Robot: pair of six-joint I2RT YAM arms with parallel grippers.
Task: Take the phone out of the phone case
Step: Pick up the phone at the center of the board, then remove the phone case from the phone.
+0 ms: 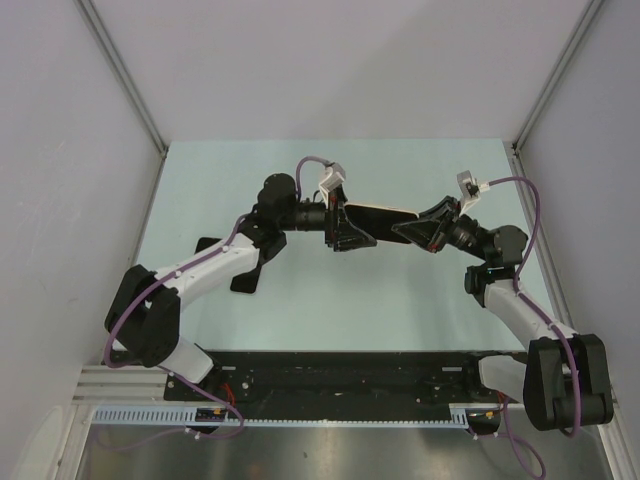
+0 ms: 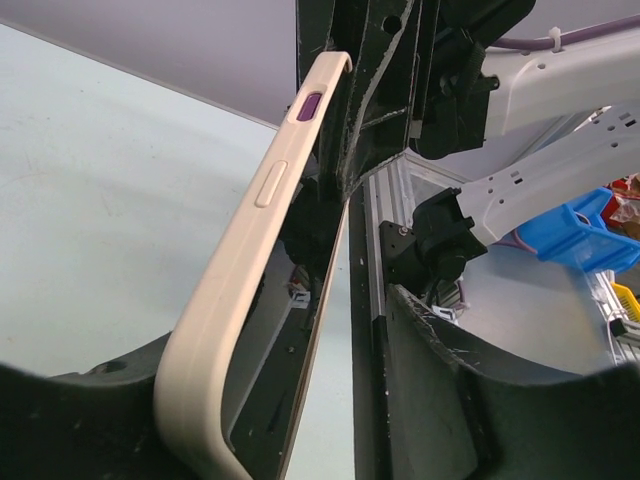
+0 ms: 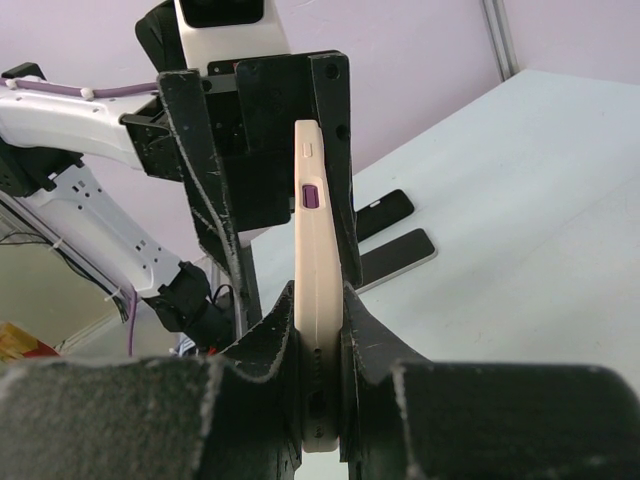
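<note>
A cream phone case (image 1: 385, 212) with the phone in it is held in the air between both arms. My right gripper (image 3: 320, 300) is shut on one end of the case (image 3: 318, 250), whose purple button faces the camera. My left gripper (image 2: 280, 325) stands open astride the other end. Its left finger (image 2: 90, 420) lies against the case (image 2: 240, 260), and its right finger (image 2: 440, 380) stands clear of the phone. At this end the case's rim still wraps round the phone (image 2: 282, 378), leaving only its dark face bare.
Two dark phones (image 3: 385, 208) (image 3: 398, 257) lie flat on the pale table (image 1: 330, 310) to the left, under the left arm (image 1: 215, 262). Grey walls close in the table on three sides. Blue bins (image 2: 580, 235) sit beyond the arm bases.
</note>
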